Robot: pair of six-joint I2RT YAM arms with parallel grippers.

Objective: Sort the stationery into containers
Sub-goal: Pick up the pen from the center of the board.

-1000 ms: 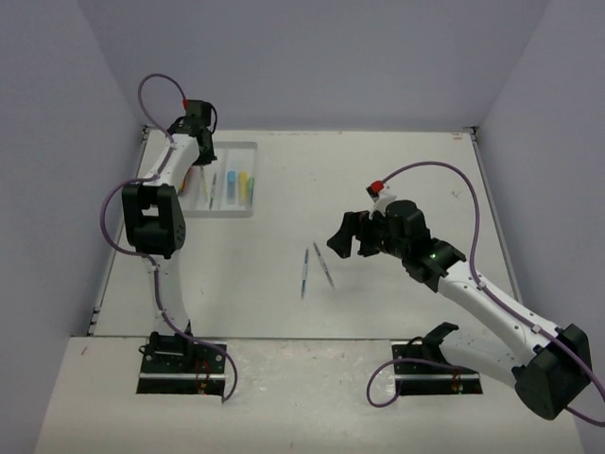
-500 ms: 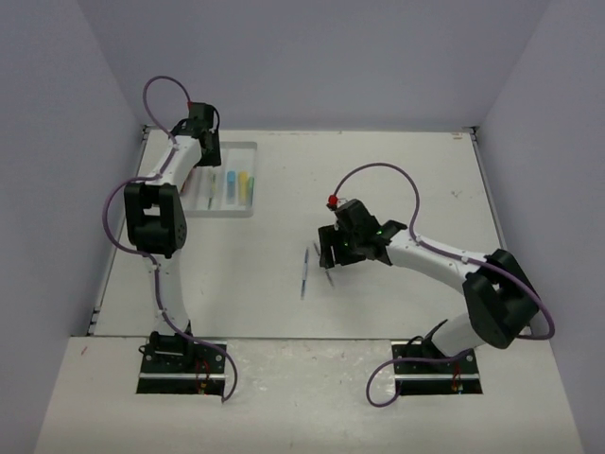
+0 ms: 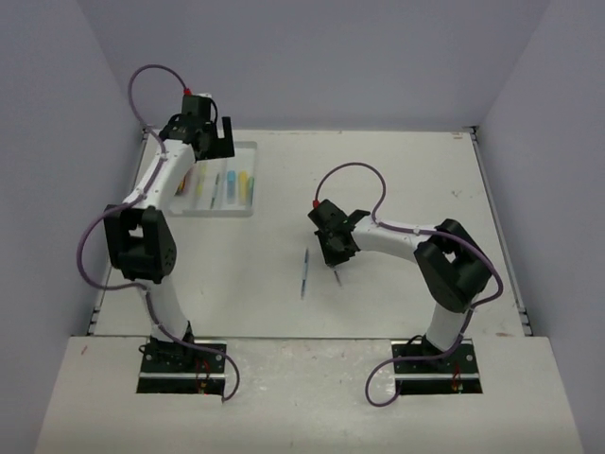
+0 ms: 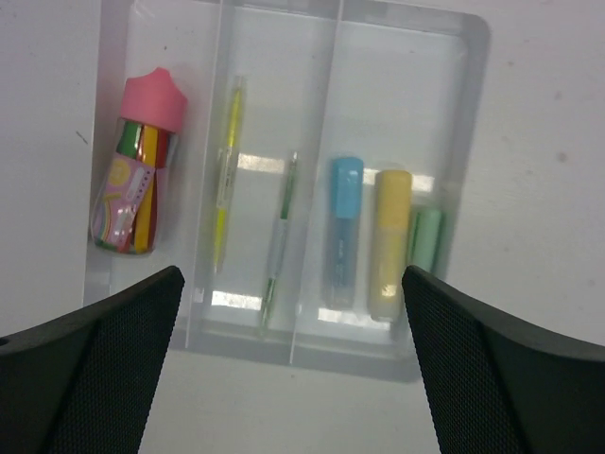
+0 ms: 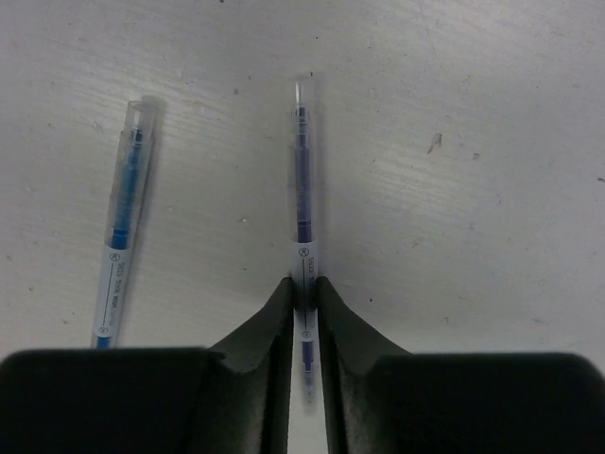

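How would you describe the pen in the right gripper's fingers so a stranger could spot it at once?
On the middle of the table, right of the white tray, two thin clear-barrelled pens lie side by side. The one meant is the purple-ink pen, pinched by the right gripper; its neighbour, the blue-ink pen, lies free.

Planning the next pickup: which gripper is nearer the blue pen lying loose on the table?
Right. The right gripper is closed on the purple pen lying just beside the blue pen; the left gripper hangs open over the tray, well away to the left.
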